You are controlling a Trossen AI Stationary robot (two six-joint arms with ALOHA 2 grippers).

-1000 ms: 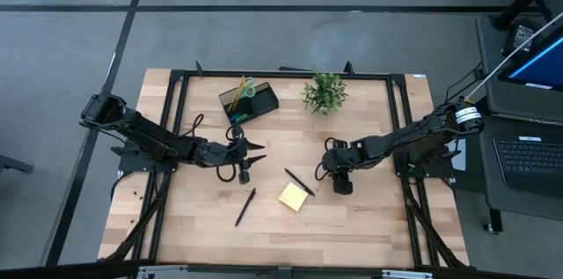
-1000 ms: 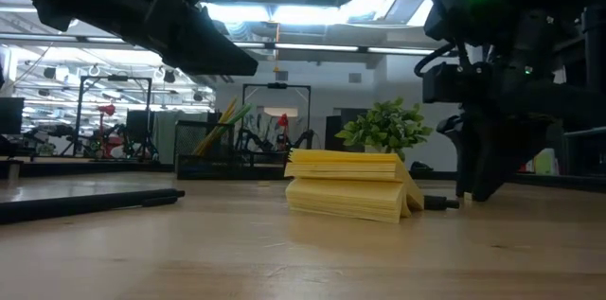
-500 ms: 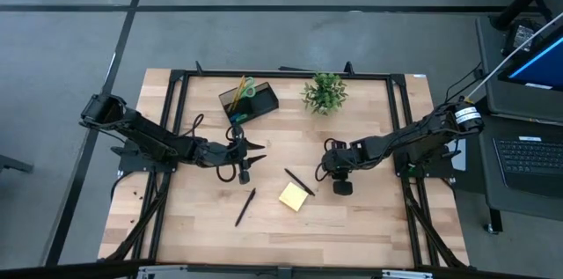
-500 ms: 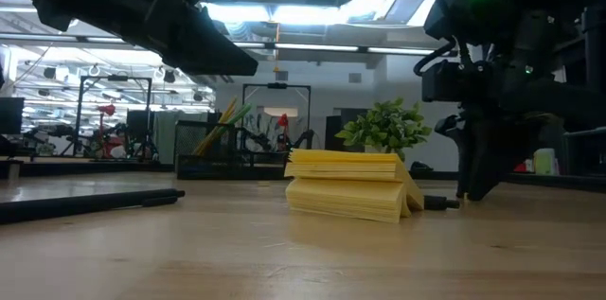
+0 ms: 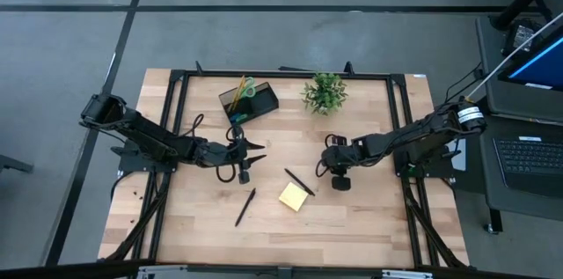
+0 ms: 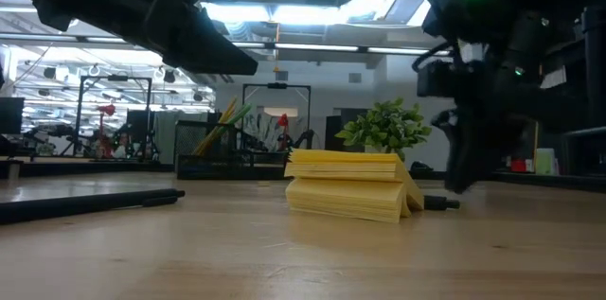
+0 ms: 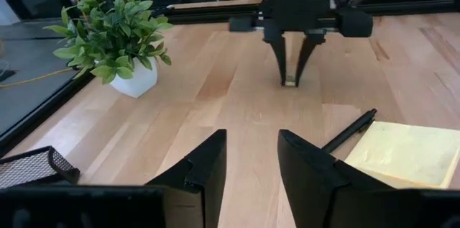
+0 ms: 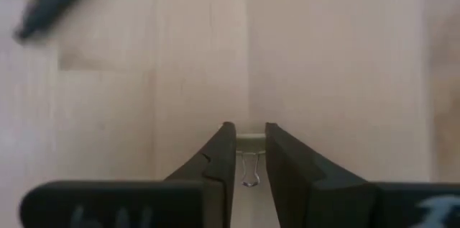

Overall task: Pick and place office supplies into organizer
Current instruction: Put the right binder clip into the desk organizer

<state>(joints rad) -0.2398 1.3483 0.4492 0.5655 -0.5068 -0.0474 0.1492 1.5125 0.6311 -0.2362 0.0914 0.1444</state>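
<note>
1. Now, my right pincer [image 8: 249, 133] is pinched narrowly on a small pale clip with a wire loop [image 8: 249, 162], low over the wood right of the table's centre.
2. The black two-compartment organizer box [image 5: 248, 101] sits near the far edge, left of centre, so it lies diagonally away from me to the far left.
3. A slim black pen [image 5: 299, 182] and a yellow sticky-note pad [image 5: 293, 195] lie just beside me on that side.
4. My left pincer [image 5: 244, 163] hangs open, nearer the box.

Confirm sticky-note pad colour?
Yellow. The sticky-note pad shows best in the low view, stacked mid-table.
</note>
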